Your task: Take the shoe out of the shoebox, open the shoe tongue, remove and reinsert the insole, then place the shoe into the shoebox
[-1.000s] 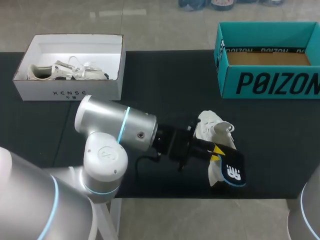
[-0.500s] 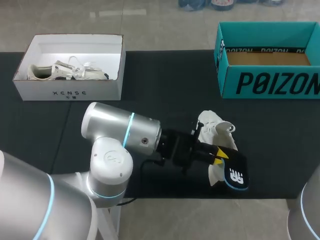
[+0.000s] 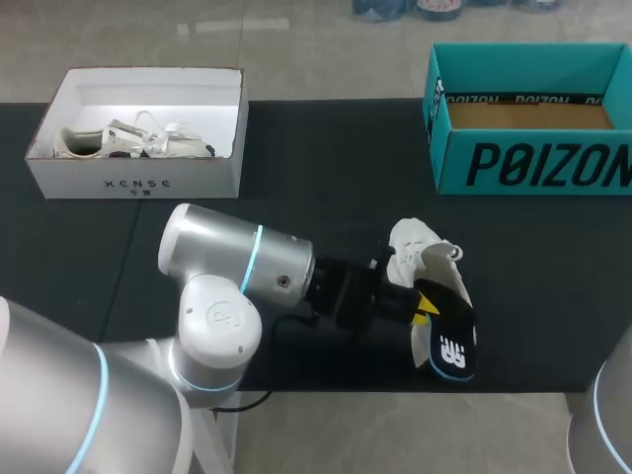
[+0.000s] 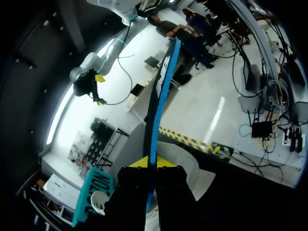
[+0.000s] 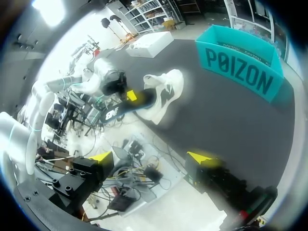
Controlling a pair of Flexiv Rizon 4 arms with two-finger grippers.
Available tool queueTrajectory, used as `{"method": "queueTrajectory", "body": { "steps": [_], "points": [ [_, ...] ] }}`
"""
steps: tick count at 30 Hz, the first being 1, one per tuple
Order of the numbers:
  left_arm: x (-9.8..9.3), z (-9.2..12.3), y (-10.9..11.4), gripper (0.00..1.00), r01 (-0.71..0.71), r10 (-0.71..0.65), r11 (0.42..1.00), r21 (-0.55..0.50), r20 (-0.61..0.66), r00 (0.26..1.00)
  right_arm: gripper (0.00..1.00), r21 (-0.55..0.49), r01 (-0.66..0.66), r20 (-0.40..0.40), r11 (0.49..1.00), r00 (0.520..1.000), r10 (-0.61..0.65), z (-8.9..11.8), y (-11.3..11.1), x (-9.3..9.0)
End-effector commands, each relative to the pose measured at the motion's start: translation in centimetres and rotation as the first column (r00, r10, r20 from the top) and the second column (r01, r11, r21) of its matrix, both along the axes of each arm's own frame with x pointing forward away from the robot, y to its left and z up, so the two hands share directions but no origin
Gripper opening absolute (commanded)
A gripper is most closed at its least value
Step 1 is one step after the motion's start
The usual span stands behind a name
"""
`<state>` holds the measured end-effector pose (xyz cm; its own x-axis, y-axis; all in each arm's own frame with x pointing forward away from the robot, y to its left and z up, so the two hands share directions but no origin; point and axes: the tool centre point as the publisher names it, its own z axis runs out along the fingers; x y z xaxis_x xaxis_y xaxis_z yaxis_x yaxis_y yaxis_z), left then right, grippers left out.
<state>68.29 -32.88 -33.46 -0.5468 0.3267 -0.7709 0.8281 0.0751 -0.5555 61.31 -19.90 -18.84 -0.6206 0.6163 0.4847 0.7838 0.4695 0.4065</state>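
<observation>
A white shoe (image 3: 413, 249) lies on the black table, near its front edge. My left gripper (image 3: 423, 302) is shut on a black insole with a blue rim (image 3: 450, 346), held just over the shoe's near end. In the left wrist view the insole (image 4: 161, 91) runs edge-on out from between the yellow fingertips (image 4: 164, 162), with the white shoe (image 4: 190, 169) beneath. My right gripper (image 5: 151, 157) hangs open and empty off the table's front edge, well short of the shoe (image 5: 166, 90). The teal shoebox (image 3: 533, 163) stands open at the back right.
A white box (image 3: 138, 183) with another pale shoe (image 3: 128, 141) inside stands at the back left. My left arm's big joints (image 3: 222, 286) fill the table's front left. The teal shoebox (image 5: 240, 70) is also in the right wrist view, beyond the shoe.
My left gripper has pulled slightly left and turned the insole, so its broad face now shows narrower and closer to the shoe. The right gripper stays open.
</observation>
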Motion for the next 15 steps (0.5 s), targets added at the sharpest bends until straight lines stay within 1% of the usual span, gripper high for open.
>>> {"method": "queueTrajectory", "body": {
  "steps": [1, 8, 12, 15],
  "points": [
    [1.0, -0.7, 0.2, 0.00, -0.017, 0.017, 1.000, 0.010, 0.004, 1.000, 1.00, 0.002, 0.148, 0.180, 0.989, 0.973, -0.146, 0.0, 0.1, -1.2],
    [3.4, -1.8, -0.3, 0.00, -0.087, 0.087, 0.996, 0.010, 0.015, 0.996, 1.00, 0.002, 0.148, 0.180, 0.989, 0.973, -0.146, 0.0, 0.1, -1.2],
    [4.4, -1.7, -0.7, 0.00, -0.113, 0.113, 0.994, 0.008, 0.023, 0.993, 1.00, 0.002, 0.148, 0.180, 0.989, 0.973, -0.146, 0.0, 0.1, -1.2],
    [4.7, -1.5, -1.0, 0.00, -0.114, 0.114, 0.993, 0.010, 0.035, 0.993, 1.00, 0.002, 0.148, 0.180, 0.989, 0.973, -0.146, 0.0, 0.1, -1.2]
  ]
}}
